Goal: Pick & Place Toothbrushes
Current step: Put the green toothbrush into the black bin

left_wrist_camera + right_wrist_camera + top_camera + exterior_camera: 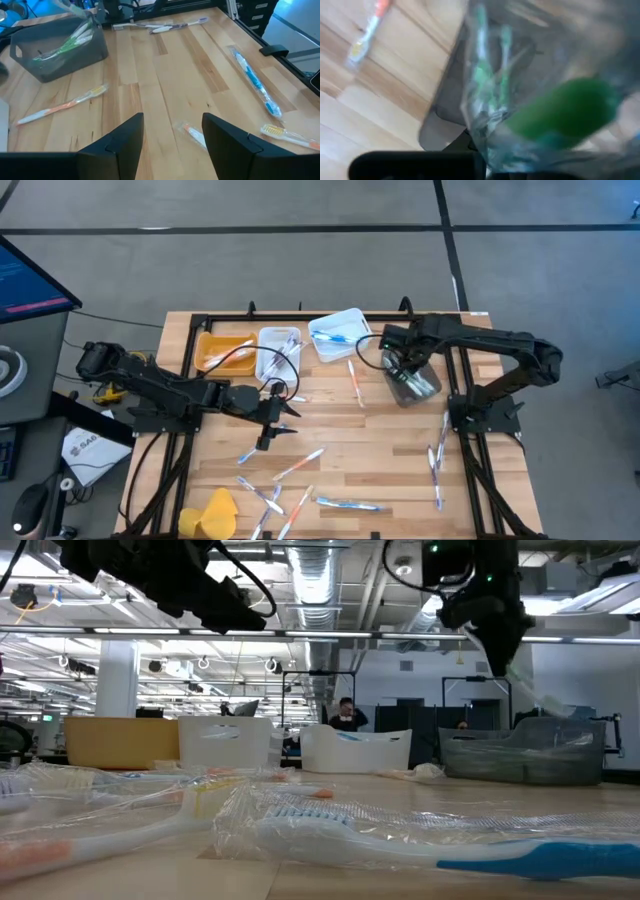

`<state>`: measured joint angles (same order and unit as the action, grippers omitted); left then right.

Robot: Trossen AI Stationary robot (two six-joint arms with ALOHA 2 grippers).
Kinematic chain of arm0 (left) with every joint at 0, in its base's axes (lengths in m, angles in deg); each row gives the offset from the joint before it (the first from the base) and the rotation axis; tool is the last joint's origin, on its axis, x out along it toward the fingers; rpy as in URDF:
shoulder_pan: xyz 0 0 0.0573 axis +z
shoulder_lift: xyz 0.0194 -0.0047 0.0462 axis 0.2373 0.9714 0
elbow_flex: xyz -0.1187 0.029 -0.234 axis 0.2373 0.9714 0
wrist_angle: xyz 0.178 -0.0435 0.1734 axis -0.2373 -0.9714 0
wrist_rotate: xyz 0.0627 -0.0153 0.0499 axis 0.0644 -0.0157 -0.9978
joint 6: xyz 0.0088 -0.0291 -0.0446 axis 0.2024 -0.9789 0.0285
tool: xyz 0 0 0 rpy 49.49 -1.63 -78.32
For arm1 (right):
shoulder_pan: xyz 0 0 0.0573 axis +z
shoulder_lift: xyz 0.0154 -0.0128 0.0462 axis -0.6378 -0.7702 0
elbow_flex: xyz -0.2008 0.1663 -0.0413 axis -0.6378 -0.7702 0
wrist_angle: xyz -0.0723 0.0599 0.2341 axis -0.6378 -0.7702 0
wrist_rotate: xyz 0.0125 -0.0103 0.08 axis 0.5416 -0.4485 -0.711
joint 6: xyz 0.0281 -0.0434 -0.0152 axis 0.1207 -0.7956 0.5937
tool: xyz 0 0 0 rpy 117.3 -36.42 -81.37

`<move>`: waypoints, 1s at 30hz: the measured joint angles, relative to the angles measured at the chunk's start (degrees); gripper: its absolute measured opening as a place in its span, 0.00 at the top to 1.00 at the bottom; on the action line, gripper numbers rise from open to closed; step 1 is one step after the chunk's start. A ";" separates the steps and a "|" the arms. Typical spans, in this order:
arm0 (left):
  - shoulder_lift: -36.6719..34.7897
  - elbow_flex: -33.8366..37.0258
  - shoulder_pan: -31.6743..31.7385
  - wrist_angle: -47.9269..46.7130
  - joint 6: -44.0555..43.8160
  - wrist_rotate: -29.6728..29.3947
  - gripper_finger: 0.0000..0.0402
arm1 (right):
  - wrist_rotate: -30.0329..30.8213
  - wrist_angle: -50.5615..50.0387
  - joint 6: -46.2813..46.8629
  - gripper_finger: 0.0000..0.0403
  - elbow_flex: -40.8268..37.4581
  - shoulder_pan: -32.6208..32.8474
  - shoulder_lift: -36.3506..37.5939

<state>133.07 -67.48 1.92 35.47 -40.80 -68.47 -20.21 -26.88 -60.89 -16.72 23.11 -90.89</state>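
Green-handled toothbrushes [67,45] already lie in the grey bin [412,383], and the right pincer [400,366] hangs over that bin, shut on one more wrapped green toothbrush [560,115], which hangs slanted, lower end toward the bin. The white bin [279,352] and the tilted white tray [338,335], both beside the grey bin, hold a few brushes too; the orange bin [222,350] past them holds white-and-orange brushes.

By my judgement the sorting is well under way but far from finished. Many toothbrushes are loose on the wooden worktop [390,450]: an orange-handled one [355,385] just beside the grey bin, its long axis roughly toward the bins; a pair [436,455] toward the worktop's front from the grey bin, lengthwise front to back; and a scattered cluster [285,485] well away, lying at mixed angles.

The left pincer [270,418] hovers over the worktop between the bins and that cluster, its fingers apart and gripping nothing.
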 joint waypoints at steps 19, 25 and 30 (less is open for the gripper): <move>0.00 0.00 0.22 -1.11 0.00 -0.61 0.52 | -5.11 -2.38 -4.51 0.92 -0.45 -4.40 -10.54; 0.00 0.00 0.22 -1.13 0.00 -0.61 0.52 | -6.13 -3.97 -4.69 0.92 -0.45 -5.91 -13.37; 0.00 0.00 0.22 -1.29 -0.01 -0.61 0.52 | -6.16 -3.92 -5.15 0.92 -0.45 -6.65 -15.32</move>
<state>133.07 -67.48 2.13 34.18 -40.81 -69.07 -26.37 -30.80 -66.03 -17.16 16.46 -106.21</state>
